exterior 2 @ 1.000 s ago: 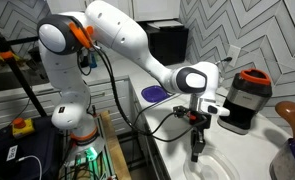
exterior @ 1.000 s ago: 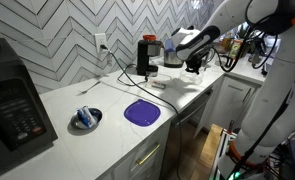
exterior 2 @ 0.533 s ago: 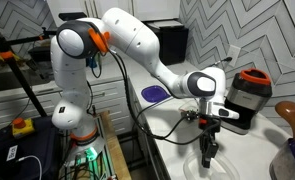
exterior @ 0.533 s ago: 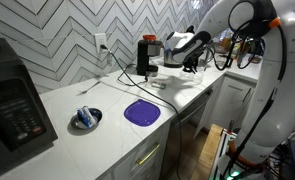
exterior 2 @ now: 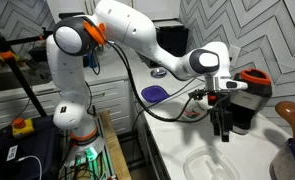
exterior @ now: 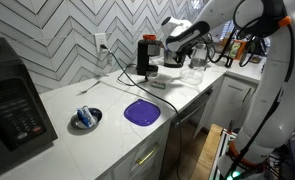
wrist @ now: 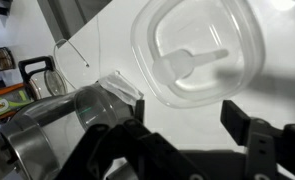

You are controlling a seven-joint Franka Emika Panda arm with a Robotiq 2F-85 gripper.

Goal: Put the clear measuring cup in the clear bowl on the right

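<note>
Fingers: spread wide with nothing between them, hanging above the clear bowl.
Change: over the last second I lifted up and off the bowl, empty-handed.
Cup spot: the clear measuring cup lies inside the clear bowl, on the counter near the coffee machine.
Meaning: the release looks done, and I judge only the retreat is left.
Count: one cup, one clear bowl, one purple plate, one bluish-grey bowl, one coffee machine, one steel pot.

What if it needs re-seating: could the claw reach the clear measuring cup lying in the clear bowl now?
Probably yes: the claw hangs open and empty above the clear bowl, the clear measuring cup lies uncovered inside, and the steel pot stands aside.
</note>
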